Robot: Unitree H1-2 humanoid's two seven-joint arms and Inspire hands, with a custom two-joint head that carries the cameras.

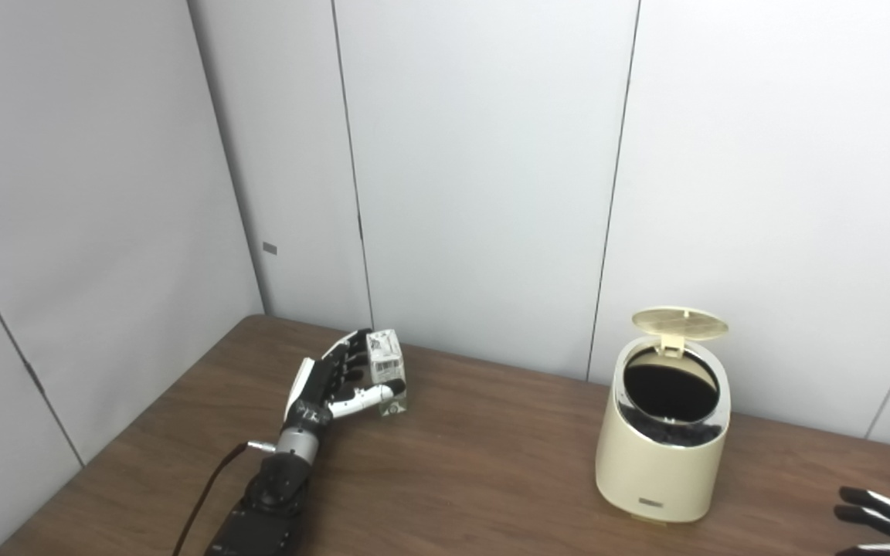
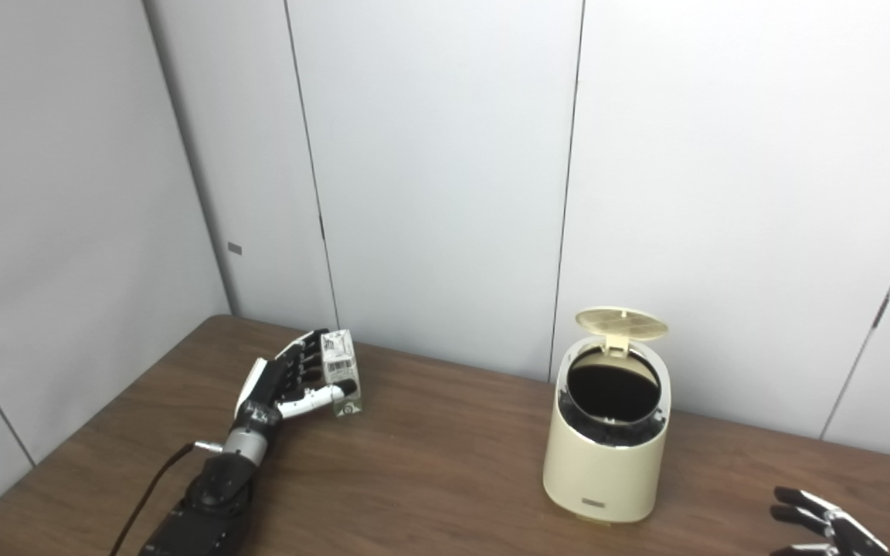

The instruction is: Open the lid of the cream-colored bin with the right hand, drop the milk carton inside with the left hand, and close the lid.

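So the left hand point(image 1: 337, 382) is wrapping its fingers point(image 1: 364, 396) around the milk carton point(image 1: 387, 372), which is standing upright on the brown tabletop point(image 1: 476, 463) over at about 9 o'clock. The cream-colored bin point(image 1: 665, 432) is sitting at roughly 3 o'clock with its lid point(image 1: 680, 323) flipped up and the dark inside showing. The right hand point(image 1: 885, 525) is peeking in at 5 o'clock, fingers partly closed and holding nothing.

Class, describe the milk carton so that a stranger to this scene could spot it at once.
Start at the brown table. Left of the cream-colored bin with its lid raised, the left hand wraps a small carton. That milk carton is the only white printed box.
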